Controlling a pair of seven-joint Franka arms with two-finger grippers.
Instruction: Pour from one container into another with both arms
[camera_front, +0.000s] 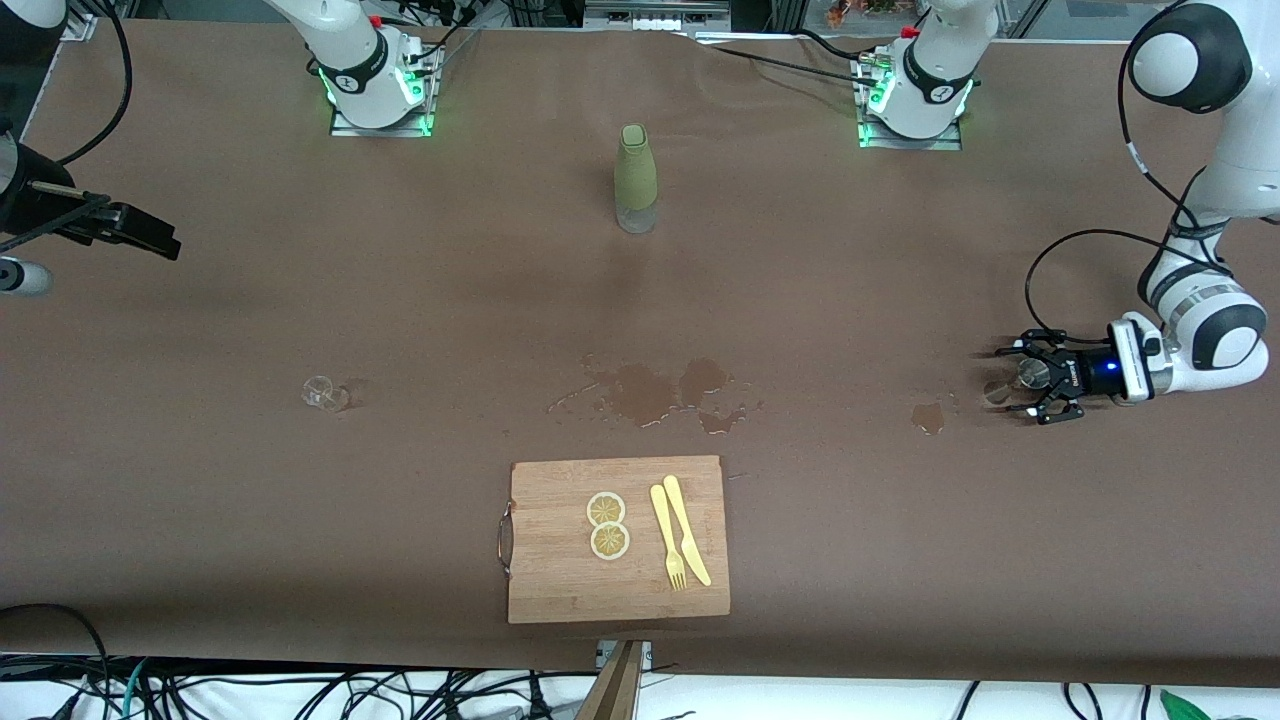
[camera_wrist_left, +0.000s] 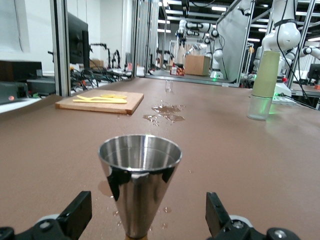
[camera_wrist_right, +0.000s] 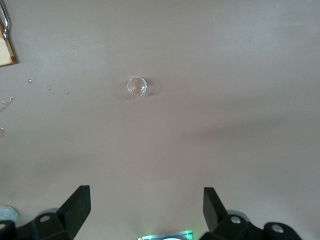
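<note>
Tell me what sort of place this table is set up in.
Most likely a robotics lab. Two white arms are bolted to a brown-covered table, more robot arms stand past its end, and cables trail below its edge. The cutting board and metal cup look like test props.

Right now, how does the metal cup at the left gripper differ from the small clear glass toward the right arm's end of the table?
The metal cup is shiny, opaque steel, cone-shaped, narrowing to its base; the small clear glass is transparent and squat. The metal cup stands between the open fingers of the left gripper; the glass has no gripper at it, and the open right gripper is high above the table. A wet patch lies close beside the cup. Both stand upright on the table.
</note>
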